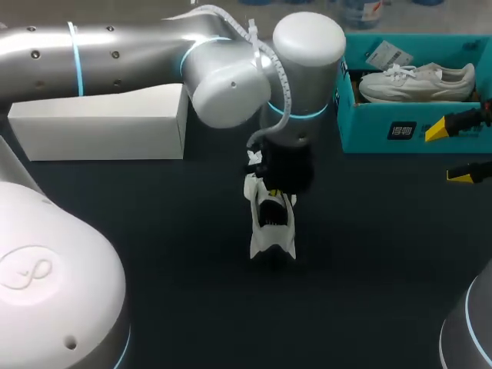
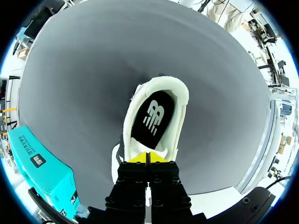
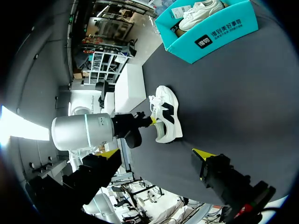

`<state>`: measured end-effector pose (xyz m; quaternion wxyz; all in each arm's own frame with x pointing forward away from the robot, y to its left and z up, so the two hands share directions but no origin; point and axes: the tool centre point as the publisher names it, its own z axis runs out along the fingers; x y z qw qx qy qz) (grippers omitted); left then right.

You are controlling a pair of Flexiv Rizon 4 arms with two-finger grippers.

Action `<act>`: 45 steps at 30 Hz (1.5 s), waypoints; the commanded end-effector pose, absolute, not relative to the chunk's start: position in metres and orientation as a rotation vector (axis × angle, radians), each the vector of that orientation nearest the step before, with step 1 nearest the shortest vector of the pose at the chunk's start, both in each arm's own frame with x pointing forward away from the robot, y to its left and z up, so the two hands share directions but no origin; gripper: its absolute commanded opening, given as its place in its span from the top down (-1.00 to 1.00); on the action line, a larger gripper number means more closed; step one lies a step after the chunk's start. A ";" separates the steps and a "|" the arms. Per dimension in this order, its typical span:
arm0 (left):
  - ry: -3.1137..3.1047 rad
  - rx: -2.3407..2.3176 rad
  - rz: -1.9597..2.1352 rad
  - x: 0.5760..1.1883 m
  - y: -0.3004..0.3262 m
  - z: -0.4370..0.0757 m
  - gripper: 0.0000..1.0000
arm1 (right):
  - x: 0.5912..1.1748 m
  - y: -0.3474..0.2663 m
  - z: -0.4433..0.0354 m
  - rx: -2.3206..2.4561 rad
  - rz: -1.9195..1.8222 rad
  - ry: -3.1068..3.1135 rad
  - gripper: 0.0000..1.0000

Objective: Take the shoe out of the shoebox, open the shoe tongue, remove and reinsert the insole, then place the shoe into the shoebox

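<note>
A white shoe [image 1: 272,231] with a black side mark stands on its sole in the middle of the dark table. My left gripper [image 1: 270,194] comes down on it from above and is shut on the shoe tongue [image 2: 148,153] at the front of the opening. Ahead of its tips the black insole [image 2: 153,117] lies inside the shoe [image 2: 180,100]. The teal shoebox [image 1: 369,127] at the back right holds a second white shoe [image 1: 419,81]. My right gripper [image 1: 450,152] hangs open in front of the box, well off the shoe [image 3: 167,116], with nothing between its fingers.
A long white box [image 1: 100,123] lies at the back left, under my left arm. The shoebox [image 3: 219,35] also holds a paper tag [image 1: 388,54]. Bare dark tabletop [image 1: 369,269] surrounds the shoe.
</note>
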<state>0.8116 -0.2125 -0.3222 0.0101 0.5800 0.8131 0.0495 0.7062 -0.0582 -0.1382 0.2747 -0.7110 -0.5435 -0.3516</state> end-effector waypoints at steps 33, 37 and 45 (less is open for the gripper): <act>3.142 0.257 0.293 0.794 -0.194 -0.285 1.00 | 0.706 -0.058 -0.139 -1.915 -0.945 -1.461 -1.00; 3.076 -0.043 0.041 0.783 -0.197 -0.281 1.00 | 0.706 -0.058 -0.139 -1.915 -0.945 -1.461 -1.00; 3.019 -0.223 -0.167 0.773 -0.193 -0.284 1.00 | 0.706 -0.058 -0.139 -1.915 -0.945 -1.461 -1.00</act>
